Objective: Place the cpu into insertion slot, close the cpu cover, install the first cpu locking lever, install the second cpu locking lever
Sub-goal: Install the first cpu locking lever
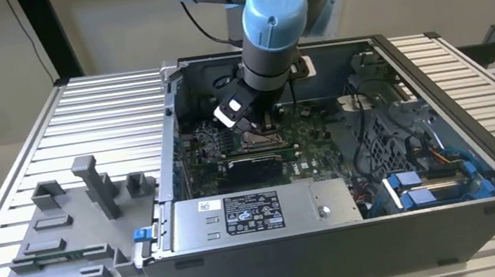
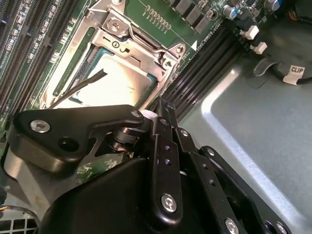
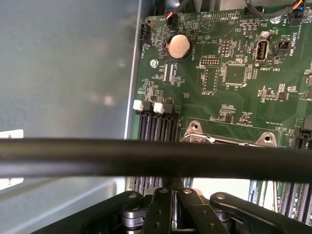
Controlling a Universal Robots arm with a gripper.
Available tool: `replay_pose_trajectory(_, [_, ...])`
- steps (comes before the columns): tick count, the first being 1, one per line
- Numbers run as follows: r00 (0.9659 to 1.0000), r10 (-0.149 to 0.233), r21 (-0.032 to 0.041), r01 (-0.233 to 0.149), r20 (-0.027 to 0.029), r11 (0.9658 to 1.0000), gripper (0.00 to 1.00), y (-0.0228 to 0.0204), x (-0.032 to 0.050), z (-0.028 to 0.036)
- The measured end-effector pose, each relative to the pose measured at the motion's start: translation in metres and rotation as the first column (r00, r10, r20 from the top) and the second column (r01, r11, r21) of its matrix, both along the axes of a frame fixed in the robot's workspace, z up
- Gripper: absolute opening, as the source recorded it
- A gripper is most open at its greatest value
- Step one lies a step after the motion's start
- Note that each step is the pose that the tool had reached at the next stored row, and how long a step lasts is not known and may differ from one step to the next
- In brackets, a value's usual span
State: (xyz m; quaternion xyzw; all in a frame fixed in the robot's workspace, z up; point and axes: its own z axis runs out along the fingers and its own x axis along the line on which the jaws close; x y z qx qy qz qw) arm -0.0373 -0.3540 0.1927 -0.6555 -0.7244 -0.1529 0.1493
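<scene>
In the second wrist view the cpu point(image 2: 109, 83) lies seated in the insertion slot point(image 2: 168, 61), its silvery top showing through the cut-out of the cpu cover point(image 2: 124, 41), which lies flat around it. A thin dark locking lever point(image 2: 80, 88) slants across the chip. My gripper point(image 2: 164, 105) is shut with nothing between its fingers, its tips beside the socket's corner near the black memory slots point(image 2: 204, 51). In the exterior view the gripper point(image 1: 261, 135) reaches down into the open computer case over the green board point(image 1: 309, 134). The first wrist view shows the socket's metal frame point(image 3: 229, 139) beyond the fingers point(image 3: 162, 204).
A blurred black bar point(image 3: 156, 158) crosses the first wrist view close to the camera. The case walls point(image 1: 455, 95) enclose the board, with a power supply box point(image 1: 256, 212) and blue drive brackets point(image 1: 437, 186) in front. A grey fixture plate point(image 1: 70, 238) lies on the table outside.
</scene>
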Motion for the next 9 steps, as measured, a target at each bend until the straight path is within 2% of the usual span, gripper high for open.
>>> replay_pose_trajectory(6, [1.0000,0.000,0.0000,0.000,-0.0002,1.0000,0.00,-0.0015,0.0011,-0.0036])
replay_pose_trajectory(9, [1.0000,0.000,-0.0002,0.000,-0.0004,1.0000,0.00,-0.0016,0.0011,-0.0024])
